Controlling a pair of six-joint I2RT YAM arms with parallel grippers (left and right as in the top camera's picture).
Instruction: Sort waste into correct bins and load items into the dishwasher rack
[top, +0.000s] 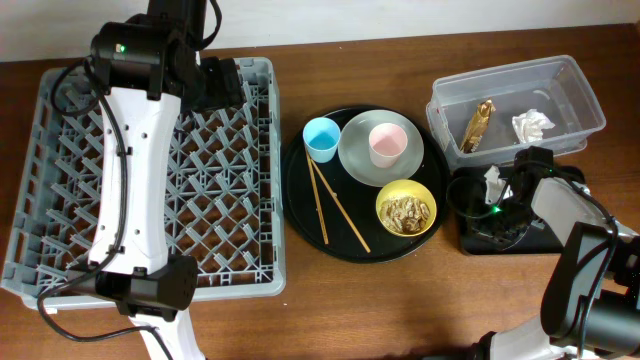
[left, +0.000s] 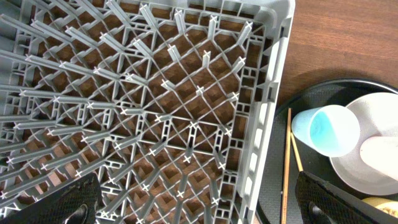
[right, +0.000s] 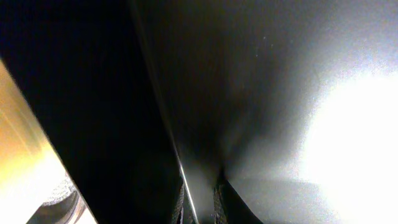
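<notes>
The grey dishwasher rack (top: 220, 180) fills the left of the table. My left gripper (top: 215, 82) hangs open over its far right corner (left: 155, 106), the fingers (left: 74, 202) wide apart with nothing between them. A light-blue cup (top: 321, 138), a grey plate (top: 360, 155) carrying a pink cup (top: 386, 144), a yellow bowl (top: 385, 205) of food scraps (top: 407, 211) and chopsticks (top: 335, 210) lie on the round tray. The clear tub (top: 570, 85) holds a gold wrapper (top: 478, 125) and a white tissue (top: 532, 125). My right gripper (top: 497, 195) is part open around the thin wall of the shallow black tray (top: 475, 240).
The round black tray (top: 300, 200) sits between the rack and the bins. In the left wrist view the blue cup (left: 326, 129) and the chopsticks (left: 287, 162) lie just right of the rack wall. The right wrist view shows the dark tray wall (right: 249, 93) around my gripper (right: 200, 199) and, at the left, some of the table.
</notes>
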